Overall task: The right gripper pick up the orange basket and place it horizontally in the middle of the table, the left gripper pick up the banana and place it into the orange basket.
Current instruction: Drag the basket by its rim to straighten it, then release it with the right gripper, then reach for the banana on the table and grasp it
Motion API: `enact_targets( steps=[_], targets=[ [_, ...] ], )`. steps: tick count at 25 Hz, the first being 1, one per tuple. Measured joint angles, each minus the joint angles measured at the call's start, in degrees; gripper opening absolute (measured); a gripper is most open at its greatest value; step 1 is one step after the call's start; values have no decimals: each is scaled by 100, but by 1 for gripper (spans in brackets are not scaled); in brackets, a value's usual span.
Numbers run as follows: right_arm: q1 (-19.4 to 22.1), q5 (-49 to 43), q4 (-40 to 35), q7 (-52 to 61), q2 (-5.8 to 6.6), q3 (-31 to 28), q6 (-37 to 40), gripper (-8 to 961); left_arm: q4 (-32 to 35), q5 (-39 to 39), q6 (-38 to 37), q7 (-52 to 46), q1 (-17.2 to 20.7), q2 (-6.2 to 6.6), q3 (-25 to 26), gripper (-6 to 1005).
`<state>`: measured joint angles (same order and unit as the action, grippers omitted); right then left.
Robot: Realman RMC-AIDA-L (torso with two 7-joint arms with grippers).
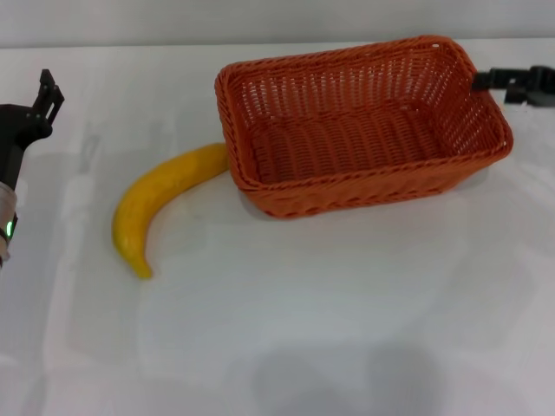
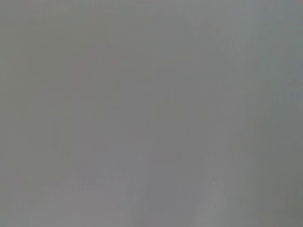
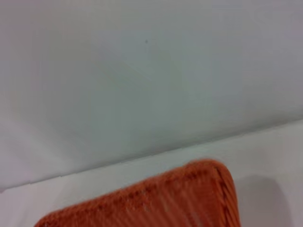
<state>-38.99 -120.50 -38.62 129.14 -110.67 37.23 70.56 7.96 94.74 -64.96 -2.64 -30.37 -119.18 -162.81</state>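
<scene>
The orange basket (image 1: 364,189) lies lengthwise on the white table (image 1: 303,329), a little right of centre and towards the back, and it holds nothing. In the right wrist view a corner of the orange basket's rim (image 3: 184,196) shows close up. My right gripper (image 1: 479,81) reaches in from the right edge and meets the rim at the basket's far right corner. The yellow banana (image 1: 154,201) lies on the table left of the basket, one end against the basket's left wall. My left gripper (image 1: 48,95) hangs at the far left edge, well apart from the banana. The left wrist view shows only plain grey.
The table's front half, below the basket and banana, is bare white surface with soft shadows. A pale wall rises behind the table's far edge (image 3: 142,158).
</scene>
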Motion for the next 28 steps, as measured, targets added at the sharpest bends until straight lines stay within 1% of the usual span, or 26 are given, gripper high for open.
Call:
enact_targets(
  steps=[3, 6, 8, 9, 11, 14, 15, 17, 19, 22, 24, 26, 28],
  targets=[
    [99, 338, -218, -389, -2, 2, -19, 856, -4, -1, -33, 0, -13, 0, 70, 862],
    [182, 674, -530, -826, -14, 6, -37, 854, -5, 1, -67, -6, -11, 0, 213, 862],
    [241, 1028, -716, -1316, -51, 4, -26, 853, -5, 5, -73, -23, -12, 0, 268, 862],
    [276, 1297, -812, -1681, -83, 16, -4, 853, -5, 2, -79, -30, -14, 0, 280, 862],
    [362, 1791, -983, -2387, -185, 44, 52, 851, 0, 2, -151, -126, -18, -4, 286, 862],
    [585, 2563, -1384, -3643, -414, 71, 331, 850, 13, 2, -346, -421, -20, -9, 292, 862],
    [684, 2855, -1491, -4042, -453, 97, 496, 849, 18, 2, -417, -609, -23, -9, 294, 862],
    [874, 3470, -1566, -4636, -465, 231, 869, 848, 28, 1, -477, -904, -27, -5, 294, 862],
    [1074, 4126, -1568, -5186, -447, 422, 1353, 846, 0, -8, -567, -1454, -29, 3, 296, 861],
    [1331, 4830, -1509, -5954, -459, 542, 2037, 843, -91, -33, -780, -2497, 1, 7, 283, 861],
    [1545, 5584, -1134, -6745, -459, 691, 2796, 843, -166, -81, -1008, -3225, 20, 10, 252, 862],
    [1570, 5670, -1049, -6831, -454, 711, 2906, 843, -296, -212, -1354, -3975, 53, 14, 220, 862],
    [1643, 5736, -944, -6863, -448, 709, 3042, 843, -512, -447, -1913, -4902, 86, 17, 210, 861]
  ],
)
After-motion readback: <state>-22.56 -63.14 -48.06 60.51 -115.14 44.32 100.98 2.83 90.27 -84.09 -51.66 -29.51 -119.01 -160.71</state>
